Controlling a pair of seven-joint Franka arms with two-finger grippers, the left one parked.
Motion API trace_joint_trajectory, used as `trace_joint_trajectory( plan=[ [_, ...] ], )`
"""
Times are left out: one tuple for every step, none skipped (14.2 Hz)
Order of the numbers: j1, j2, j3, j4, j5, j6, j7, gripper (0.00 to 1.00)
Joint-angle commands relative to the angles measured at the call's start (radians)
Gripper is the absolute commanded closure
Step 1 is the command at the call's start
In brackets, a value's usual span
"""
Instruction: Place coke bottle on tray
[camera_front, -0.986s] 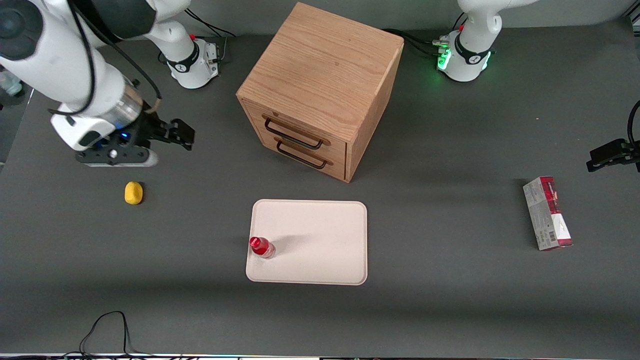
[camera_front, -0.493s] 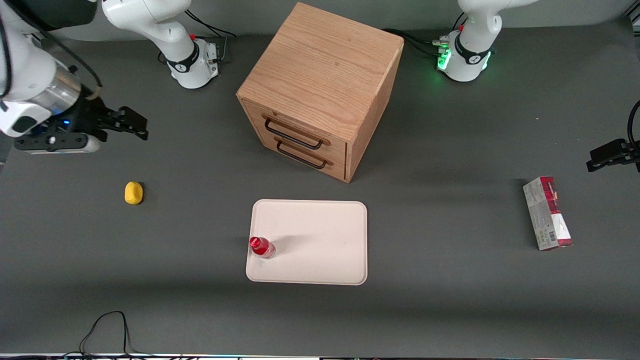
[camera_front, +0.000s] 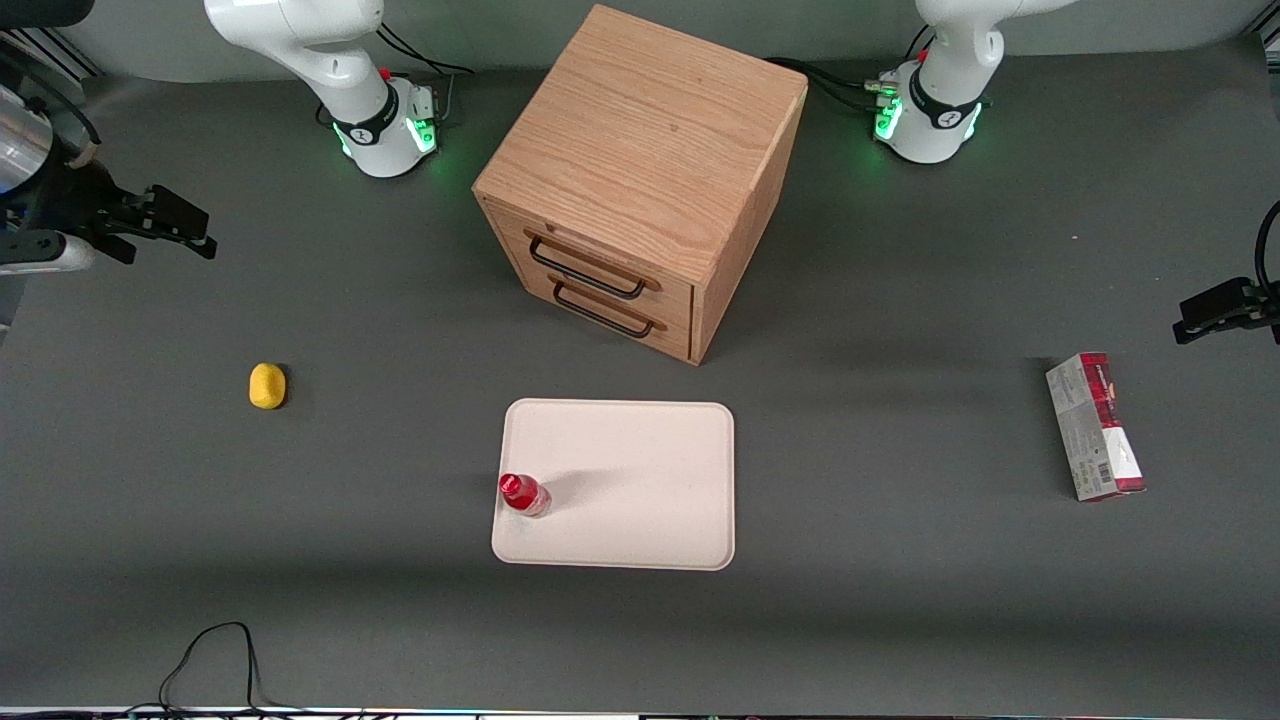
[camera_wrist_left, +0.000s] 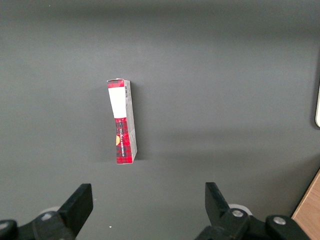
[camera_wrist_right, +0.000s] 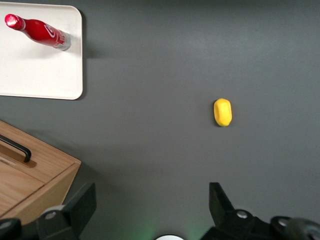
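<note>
the coke bottle (camera_front: 524, 495) stands upright on the tray (camera_front: 640, 500), close to the tray's edge that faces the working arm's end of the table, and on the half of the tray nearer the front camera. in the right wrist view the coke bottle (camera_wrist_right: 37, 33) shows its red cap, white script and clear base, resting on the pale tray (camera_wrist_right: 35, 75) near one rounded corner.

the gripper (camera_front: 165, 225) hangs high over the table at the working arm's end, well apart from the tray and bottle. its fingers (camera_wrist_right: 80, 202) are spread wide with nothing between them.

a small yellow object (camera_front: 267, 386) lies on the grey table (camera_front: 900, 600), nearer the front camera than the gripper and well apart from the tray. the wooden cabinet (camera_front: 645, 180) with two dark handles sits farther from the front camera than the tray, its drawers closed. a red and grey carton (camera_front: 1095, 426) lies flat toward the parked arm's end of the table. a black cable (camera_front: 210, 660) loops at the table edge nearest the front camera.
</note>
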Motion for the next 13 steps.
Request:
trace_joint_trajectory(
  plan=[
    [-0.02, 0.012, 0.012, 0.009, 0.012, 0.026, -0.036, 0.0],
    [-0.019, 0.03, 0.012, 0.035, 0.009, 0.024, -0.037, 0.0],
    [-0.02, 0.054, 0.012, 0.064, 0.008, 0.023, -0.037, 0.0],
    [-0.02, 0.074, 0.01, 0.091, 0.008, 0.021, -0.037, 0.0],
    [-0.025, 0.093, 0.01, 0.118, 0.005, 0.017, -0.037, 0.0],
    [-0.025, 0.117, 0.009, 0.147, 0.005, 0.011, -0.047, 0.0],
    [-0.026, 0.131, 0.009, 0.161, 0.003, 0.007, -0.06, 0.0],
    [-0.026, 0.14, 0.009, 0.17, 0.003, 0.007, -0.059, 0.0],
    [-0.028, 0.144, 0.007, 0.171, 0.003, 0.007, -0.062, 0.0],
    [-0.029, 0.144, 0.006, 0.168, -0.003, 0.007, -0.062, 0.0],
    [-0.029, 0.144, 0.003, 0.164, -0.014, 0.006, -0.062, 0.0],
    [-0.029, 0.144, 0.003, 0.163, -0.02, 0.006, -0.064, 0.0],
    [-0.031, 0.145, 0.003, 0.164, -0.02, 0.006, -0.062, 0.0]
  ],
)
